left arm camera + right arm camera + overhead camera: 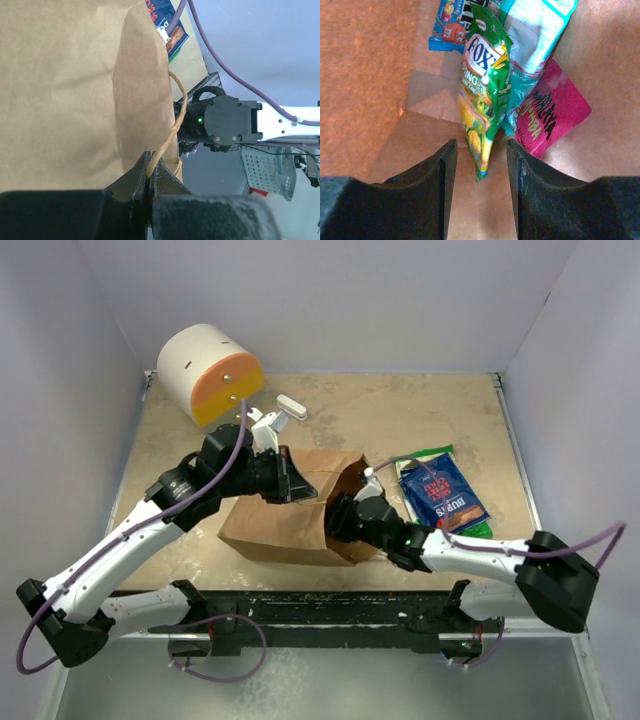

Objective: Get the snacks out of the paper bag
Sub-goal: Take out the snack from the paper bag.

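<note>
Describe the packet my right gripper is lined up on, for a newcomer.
Start at the brown paper bag lying on its side; the right gripper reaches into its mouth. Between its open jaws sits the tip of a green packet. It is the only green one, with white lettering, beside a teal pouch and a pink packet.

This is a robotics lab test cell: plain pale walls (330,300) box in a beige counter (400,420) on three sides. A left arm (130,540) and a right arm (480,555), both white and black, stand bolted to a black rail (330,625) at its near edge. Purple cables (235,455) trail from them.
</note>
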Controlling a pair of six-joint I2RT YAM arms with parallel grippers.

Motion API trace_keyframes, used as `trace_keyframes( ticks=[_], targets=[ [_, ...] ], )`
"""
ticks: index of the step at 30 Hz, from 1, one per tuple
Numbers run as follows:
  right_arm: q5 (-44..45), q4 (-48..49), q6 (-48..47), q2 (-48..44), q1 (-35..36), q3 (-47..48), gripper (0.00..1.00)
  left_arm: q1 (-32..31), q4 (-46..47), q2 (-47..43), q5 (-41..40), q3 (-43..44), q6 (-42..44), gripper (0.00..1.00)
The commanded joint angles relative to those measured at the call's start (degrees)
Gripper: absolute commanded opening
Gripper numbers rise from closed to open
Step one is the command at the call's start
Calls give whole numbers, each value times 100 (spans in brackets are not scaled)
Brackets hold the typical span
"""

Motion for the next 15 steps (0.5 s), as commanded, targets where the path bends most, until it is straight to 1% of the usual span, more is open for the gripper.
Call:
trace_keyframes(
  ticks=[1, 4, 7, 11, 15],
  targets=[
    [677, 903, 88, 380, 169, 287, 48, -20, -429, -569, -343, 223, 131, 0],
    [567, 927, -97, 519, 168, 305, 53, -15, -714, -879, -652, 229, 113, 0],
    [519, 914, -168, 513, 173, 286, 58, -14, -691, -970, -749, 154, 60, 0],
    [576, 885, -141, 484, 173, 438, 64, -21, -310, -776, -685, 129, -9, 0],
    [622, 331, -115, 579, 174, 781, 69, -15, -215, -611, -749, 231, 112, 0]
  ],
)
